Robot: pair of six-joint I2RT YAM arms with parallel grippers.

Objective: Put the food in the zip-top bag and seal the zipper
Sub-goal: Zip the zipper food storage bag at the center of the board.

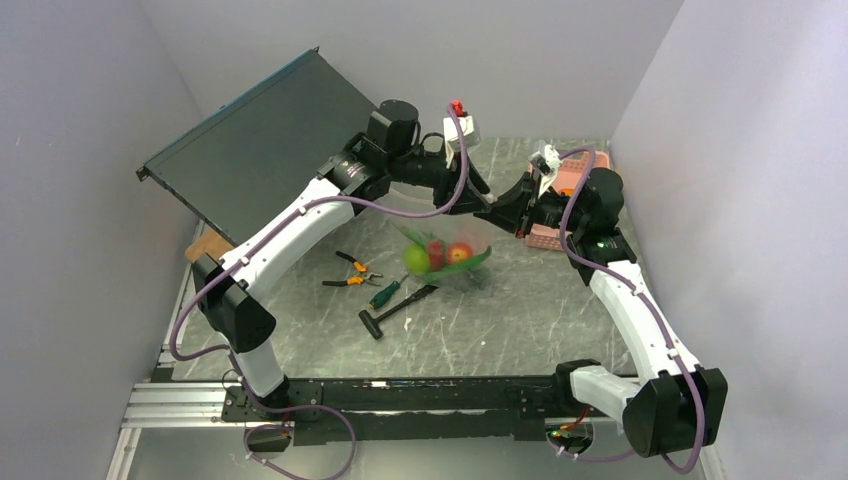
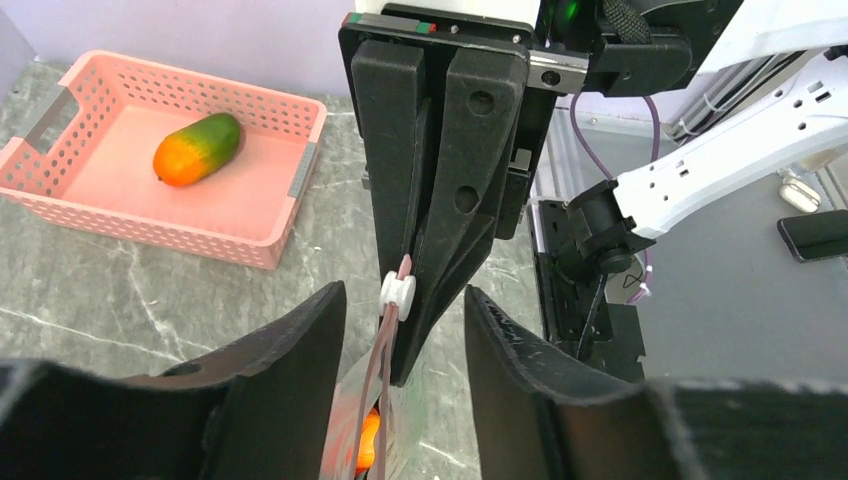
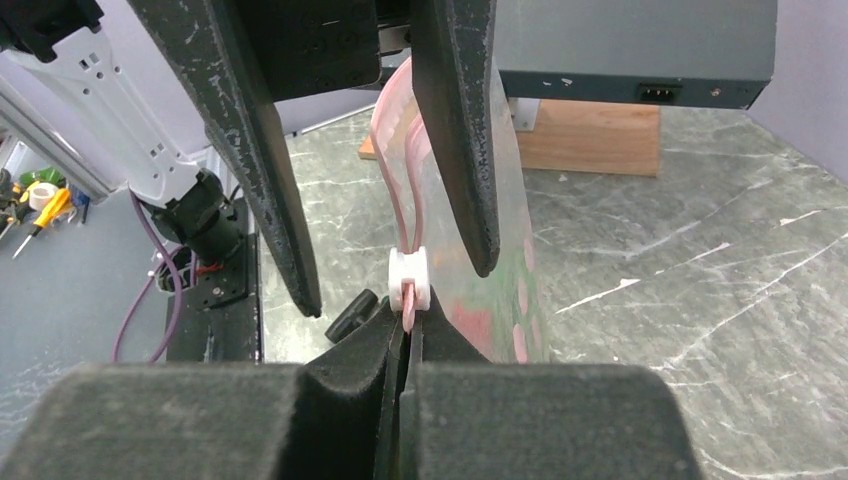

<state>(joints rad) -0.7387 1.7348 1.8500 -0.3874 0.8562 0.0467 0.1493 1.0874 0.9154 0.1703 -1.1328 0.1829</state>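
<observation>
We are at the sealing step. Over the middle of the bench (image 1: 540,320) the zip-top bag (image 1: 450,262) hangs between both arms, food (image 1: 459,252) inside. Our right hand (image 3: 405,335) is clenched on the zipper (image 3: 385,120) just beside the white slider (image 3: 409,278). Our left hand (image 2: 405,292) is released, its fingers astride the strip. Next, we judge, it must close by the slider and draw it along. The left wrist view shows a mango (image 2: 197,149) lying in the pink basket (image 2: 250,240), toward the far right corner.
</observation>
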